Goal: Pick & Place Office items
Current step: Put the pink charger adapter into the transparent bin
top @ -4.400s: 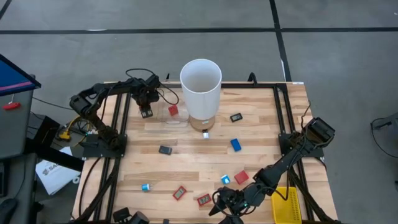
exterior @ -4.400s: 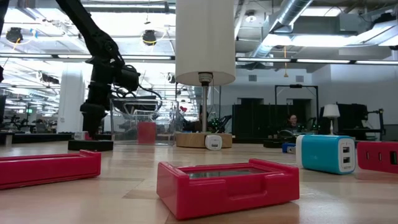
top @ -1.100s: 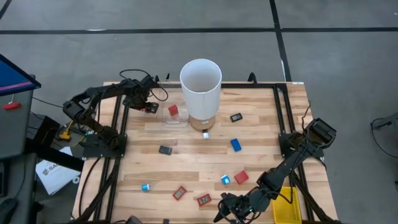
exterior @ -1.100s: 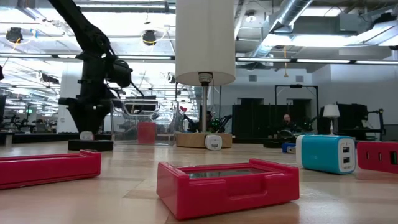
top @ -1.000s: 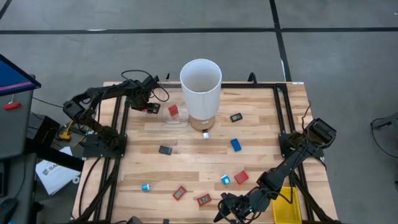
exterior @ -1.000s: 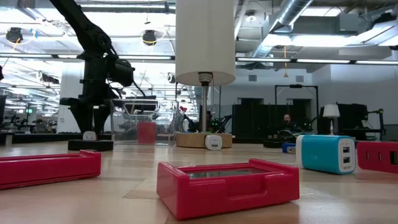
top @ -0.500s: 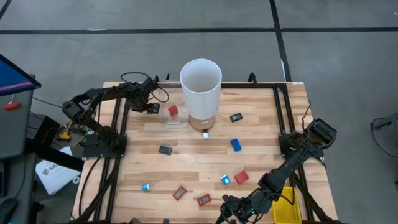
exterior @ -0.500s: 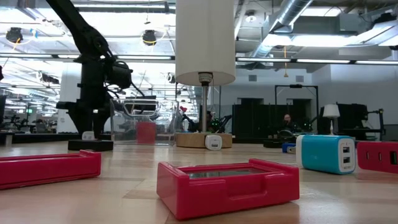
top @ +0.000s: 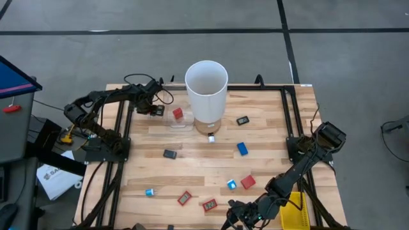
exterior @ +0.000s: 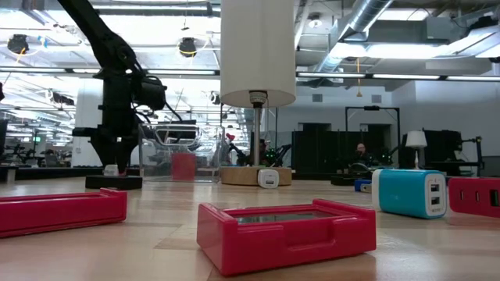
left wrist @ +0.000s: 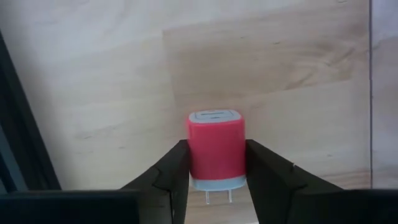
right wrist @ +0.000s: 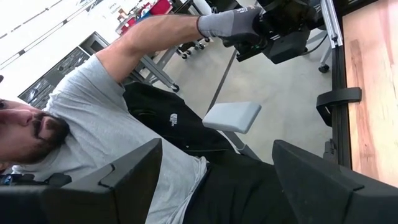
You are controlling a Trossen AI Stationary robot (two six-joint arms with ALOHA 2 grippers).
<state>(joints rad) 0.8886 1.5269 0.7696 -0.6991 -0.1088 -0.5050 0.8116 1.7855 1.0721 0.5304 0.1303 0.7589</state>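
Fingers (left wrist: 174, 174) of left gripper (left wrist: 216, 163) clamp red charger (left wrist: 215, 149), seemingly near table's (top: 192, 160) left edge.

Seen from above, four red pieces (top: 248, 181), three blue ones (top: 242, 148) and two black ones (top: 169, 153) are showing. One white cylinder (top: 206, 89) and one yellow basket (top: 295, 209) are standing alongside.

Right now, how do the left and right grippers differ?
The left gripper is shut on a small red plug-in charger with a grey base at the table's far-left corner; the right gripper stands open and empty, off the near edge, facing a person. Both are dark two-finger grippers.
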